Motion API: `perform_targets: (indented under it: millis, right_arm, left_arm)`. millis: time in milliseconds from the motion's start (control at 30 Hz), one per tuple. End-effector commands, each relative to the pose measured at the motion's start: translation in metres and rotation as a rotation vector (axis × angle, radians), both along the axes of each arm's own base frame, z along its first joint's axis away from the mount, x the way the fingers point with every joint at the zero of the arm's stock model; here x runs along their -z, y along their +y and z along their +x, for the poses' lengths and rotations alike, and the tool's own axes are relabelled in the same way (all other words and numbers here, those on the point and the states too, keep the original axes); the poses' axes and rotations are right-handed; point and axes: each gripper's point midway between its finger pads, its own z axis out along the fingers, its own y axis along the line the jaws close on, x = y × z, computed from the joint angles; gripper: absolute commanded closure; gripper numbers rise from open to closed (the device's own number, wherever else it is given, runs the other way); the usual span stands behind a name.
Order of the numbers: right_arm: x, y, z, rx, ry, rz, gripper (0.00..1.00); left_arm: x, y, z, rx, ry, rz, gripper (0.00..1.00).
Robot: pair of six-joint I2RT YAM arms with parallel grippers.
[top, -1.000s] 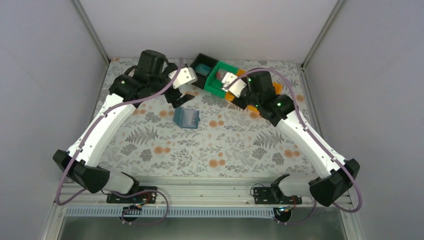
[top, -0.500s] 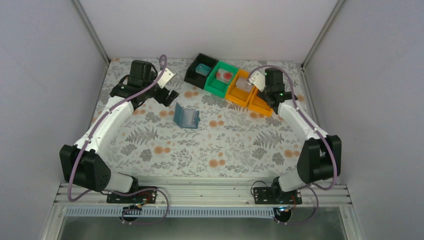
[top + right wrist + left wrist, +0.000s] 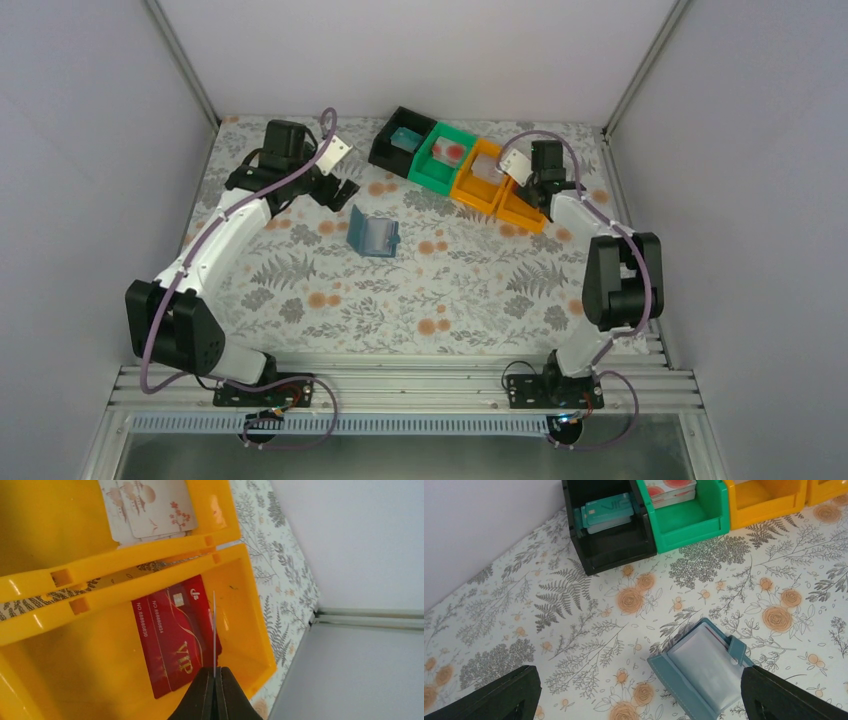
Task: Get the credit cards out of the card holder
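The card holder (image 3: 372, 235), a blue-teal wallet, lies open on the flowered table; its pale inner pocket (image 3: 706, 672) faces up. My left gripper (image 3: 337, 192) hovers just left of and behind it, open, with both black fingers (image 3: 499, 700) at the bottom corners of the left wrist view and nothing between them. My right gripper (image 3: 215, 680) is shut on a thin credit card (image 3: 214, 630) seen edge-on, over the far-right orange bin (image 3: 522, 208). Red VIP credit cards (image 3: 172, 635) lie in that bin.
Four bins stand in a row at the back: black (image 3: 400, 140) with a teal card (image 3: 606, 511), green (image 3: 443, 160) with red-marked pale cards (image 3: 671, 490), and two orange ones, the nearer (image 3: 480, 178) holding pale cards (image 3: 150, 505). The table's right edge (image 3: 300, 595) is close.
The right arm swung from the green bin to the far-right orange bin, still shut on its card. The left arm drew back left, away from the bins, and stays open.
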Motion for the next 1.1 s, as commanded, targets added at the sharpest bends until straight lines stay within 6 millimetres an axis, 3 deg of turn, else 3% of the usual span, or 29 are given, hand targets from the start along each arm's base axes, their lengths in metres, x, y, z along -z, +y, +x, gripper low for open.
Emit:
perform_targets:
  millis: [0, 200, 767, 1067]
  right_arm:
    - [0.004, 0.006, 0.018, -0.030, -0.029, -0.008, 0.96]
    - [0.018, -0.009, 0.034, 0.002, -0.038, -0.126, 0.96]
    - [0.050, -0.011, 0.058, -0.067, 0.018, -0.244, 0.96]
    - [0.073, -0.009, 0.044, -0.097, 0.105, -0.243, 0.81]
  left_arm:
    - [-0.007, 0.002, 0.007, -0.007, -0.025, -0.011, 0.00]
    - [-0.004, 0.007, 0.011, -0.021, -0.015, -0.002, 0.00]
    - [0.003, 0.019, 0.021, -0.048, 0.000, 0.012, 0.00]
    - [0.006, 0.019, 0.024, -0.051, 0.009, 0.012, 0.00]
